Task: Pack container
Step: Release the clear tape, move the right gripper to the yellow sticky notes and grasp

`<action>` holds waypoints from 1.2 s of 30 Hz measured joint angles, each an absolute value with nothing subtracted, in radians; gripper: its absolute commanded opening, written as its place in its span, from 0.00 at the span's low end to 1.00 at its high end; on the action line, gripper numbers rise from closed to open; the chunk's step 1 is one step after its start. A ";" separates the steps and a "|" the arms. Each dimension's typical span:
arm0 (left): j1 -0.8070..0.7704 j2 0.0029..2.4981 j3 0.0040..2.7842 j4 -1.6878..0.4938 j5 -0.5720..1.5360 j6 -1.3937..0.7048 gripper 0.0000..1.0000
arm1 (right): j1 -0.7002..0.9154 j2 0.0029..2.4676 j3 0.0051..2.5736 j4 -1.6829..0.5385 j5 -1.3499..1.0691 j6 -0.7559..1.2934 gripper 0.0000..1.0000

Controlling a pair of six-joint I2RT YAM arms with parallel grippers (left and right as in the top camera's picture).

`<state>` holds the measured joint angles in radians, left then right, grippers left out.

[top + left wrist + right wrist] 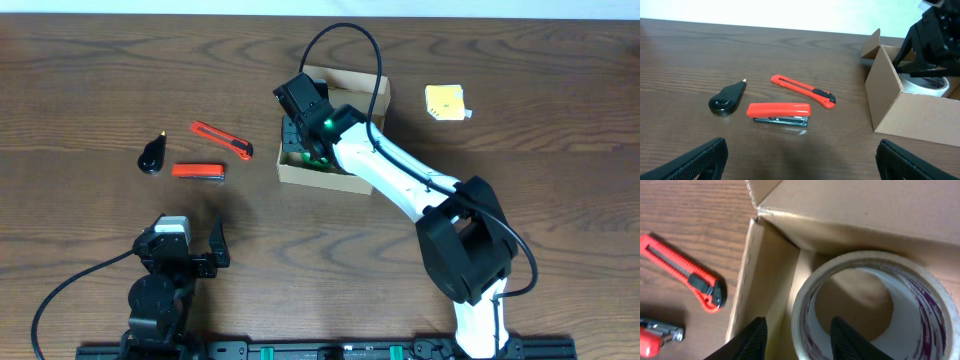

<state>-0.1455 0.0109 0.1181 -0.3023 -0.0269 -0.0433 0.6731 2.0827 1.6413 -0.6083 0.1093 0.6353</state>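
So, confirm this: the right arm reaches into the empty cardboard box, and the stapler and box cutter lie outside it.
The box is not empty: the right wrist view shows a tape roll inside it. The right arm does reach in, and the stapler and box cutter lie outside.

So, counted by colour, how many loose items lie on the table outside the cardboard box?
Red: 2 (utility knife, stapler)
Black: 1 (teardrop-shaped item)
Yellow: 1 (small flat item)
Total: 4
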 measured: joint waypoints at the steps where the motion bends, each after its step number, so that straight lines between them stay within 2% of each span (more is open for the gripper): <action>1: -0.146 0.011 0.118 -0.302 -0.027 -0.043 0.95 | 0.672 2.077 1.644 -0.616 0.104 0.631 0.45; 4: -0.146 0.011 0.118 -0.302 -0.027 -0.043 0.95 | 0.667 2.023 1.653 -0.641 0.103 0.597 0.54; 6: -0.146 0.011 0.118 -0.302 -0.027 -0.043 0.95 | 0.656 1.952 1.655 -0.661 0.109 0.568 0.64; 8: -0.146 0.011 0.118 -0.302 -0.027 -0.043 0.95 | 0.632 1.859 1.658 -0.684 0.121 0.540 0.83; 9: -0.146 0.011 0.118 -0.302 -0.027 -0.043 0.95 | 0.616 1.817 1.665 -0.695 0.128 0.531 0.99; 14: -0.146 0.011 0.118 -0.302 -0.027 -0.043 0.95 | 0.471 1.613 1.702 -0.759 0.153 0.479 0.99; 18: -0.146 0.011 0.118 -0.302 -0.027 -0.043 0.95 | 0.347 1.545 1.704 -0.803 0.175 0.460 0.99; 27: -0.146 0.011 0.118 -0.302 -0.027 -0.043 0.95 | 0.165 1.546 1.704 -0.933 0.176 0.318 0.99; 36: -0.146 0.011 0.118 -0.302 -0.027 -0.043 0.96 | 0.123 1.658 1.704 -1.026 0.176 0.251 0.99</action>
